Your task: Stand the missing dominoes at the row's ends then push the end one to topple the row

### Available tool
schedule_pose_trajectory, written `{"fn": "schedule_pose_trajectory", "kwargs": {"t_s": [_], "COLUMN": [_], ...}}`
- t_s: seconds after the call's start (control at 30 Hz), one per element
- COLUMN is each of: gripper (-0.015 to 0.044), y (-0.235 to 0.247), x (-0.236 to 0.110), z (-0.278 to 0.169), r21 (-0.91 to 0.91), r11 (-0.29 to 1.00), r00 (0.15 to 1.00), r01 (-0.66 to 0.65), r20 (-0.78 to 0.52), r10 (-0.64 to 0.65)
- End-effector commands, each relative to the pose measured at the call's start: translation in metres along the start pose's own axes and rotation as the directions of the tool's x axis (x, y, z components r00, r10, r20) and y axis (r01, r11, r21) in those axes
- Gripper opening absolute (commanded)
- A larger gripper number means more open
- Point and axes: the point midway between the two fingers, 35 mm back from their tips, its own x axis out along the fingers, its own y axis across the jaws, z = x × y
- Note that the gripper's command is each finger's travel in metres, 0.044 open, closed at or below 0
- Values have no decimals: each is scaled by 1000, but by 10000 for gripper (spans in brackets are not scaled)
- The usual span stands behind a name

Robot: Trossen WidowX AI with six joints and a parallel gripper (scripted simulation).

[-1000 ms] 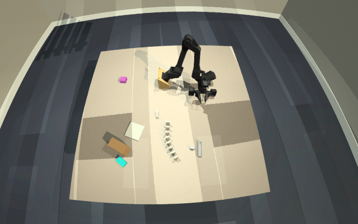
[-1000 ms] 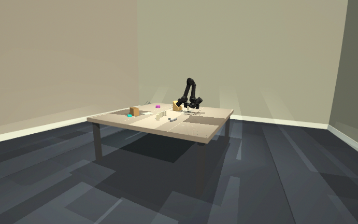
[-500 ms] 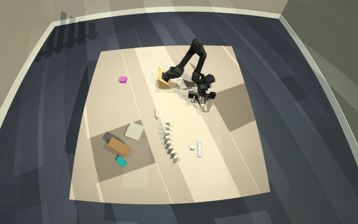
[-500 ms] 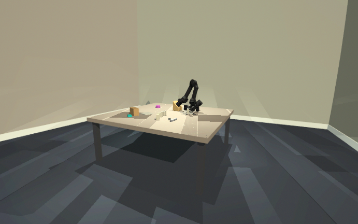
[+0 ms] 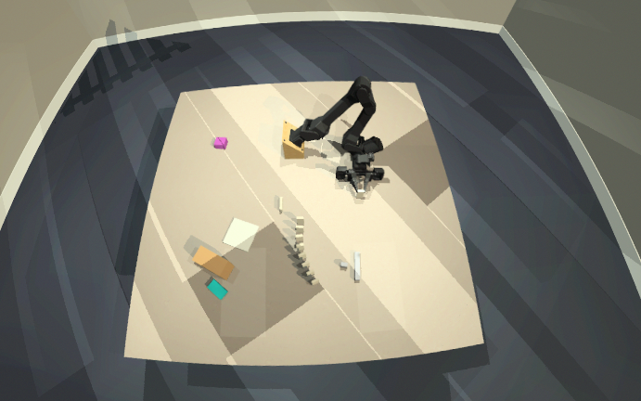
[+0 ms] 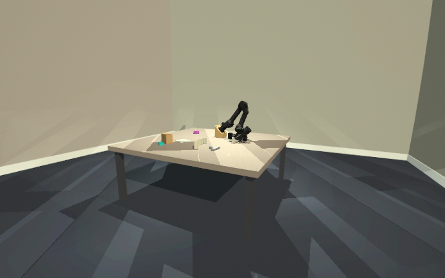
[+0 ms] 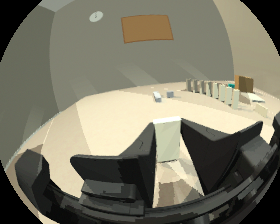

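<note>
The gripper (image 5: 361,188) is clamping a pale domino (image 7: 167,139) upright between its fingers. The standing row (image 5: 301,248) is lying ahead of the hand, off to one side and well apart, its line running away from the hand. Spacing between the row's dominoes is proving hard to judge; a lone domino (image 5: 280,203) is lying beyond the near end.

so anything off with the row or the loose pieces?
One domino lies apart from the row, with a wider gap than the rest. Two grey pieces lie flat to the side of the row. The gripper holds a pale domino away from the row.
</note>
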Motion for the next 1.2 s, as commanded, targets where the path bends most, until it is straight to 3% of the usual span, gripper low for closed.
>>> {"fn": "schedule_pose_trajectory", "kwargs": {"t_s": [0.0,0.17,0.6,1.17], "gripper": [107,107,440,440], "y": [0,0,0,5], "x": [0,0,0,12], "z": [0,0,0,50], "r21": [7,7,7,-52], "r11": [1000,1000,1000,999], "r00": [1000,1000,1000,1000], "r01": [3,3,3,-1], "r20": [5,5,5,-20], "r10": [-3,-3,-3,0]}}
